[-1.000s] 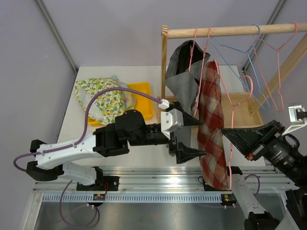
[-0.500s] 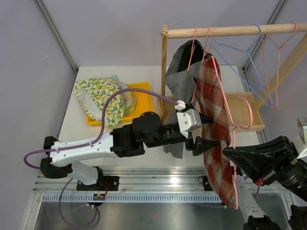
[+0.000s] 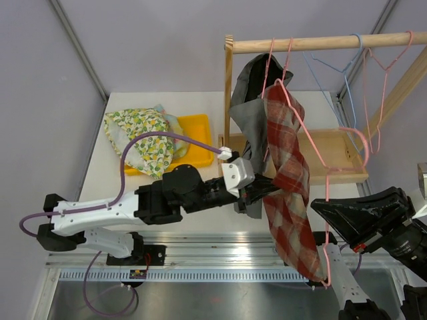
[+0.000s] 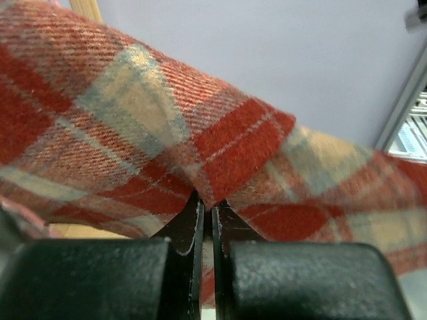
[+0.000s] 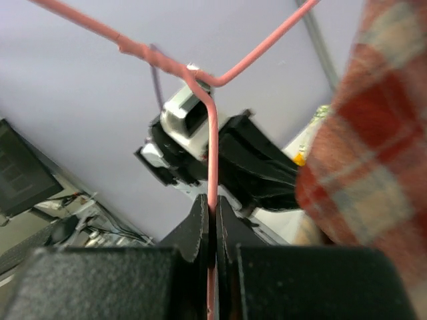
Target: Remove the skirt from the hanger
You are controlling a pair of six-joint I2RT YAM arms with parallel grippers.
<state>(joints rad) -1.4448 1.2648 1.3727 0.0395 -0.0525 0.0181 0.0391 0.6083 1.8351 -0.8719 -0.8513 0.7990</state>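
The red plaid skirt [image 3: 287, 170] hangs over a pink wire hanger [image 3: 308, 141] tilted away from the wooden rail [image 3: 320, 43]. My left gripper [image 3: 264, 189] is shut on a fold of the skirt at its left edge. In the left wrist view the plaid cloth [image 4: 220, 143] bunches right at the closed tips of that left gripper [image 4: 207, 202]. My right gripper [image 3: 315, 205] is shut on the hanger's shoulder wire. In the right wrist view the pink hanger wire [image 5: 212, 153] runs straight down between the right gripper's [image 5: 212, 208] closed fingers, with the skirt [image 5: 363, 140] at the right.
A grey garment [image 3: 248, 113] hangs on another pink hanger right behind the skirt. Blue [image 3: 333, 67] and pink [image 3: 377, 100] empty hangers hang further right on the rail. A yellow tray [image 3: 199, 143] holding floral cloth [image 3: 140, 137] sits at the left. The rack's wooden base [image 3: 341, 157] lies behind.
My left gripper went from wide open to shut on the skirt's edge and drew back left with it. The skirt and hanger swung up and forward with the right gripper.
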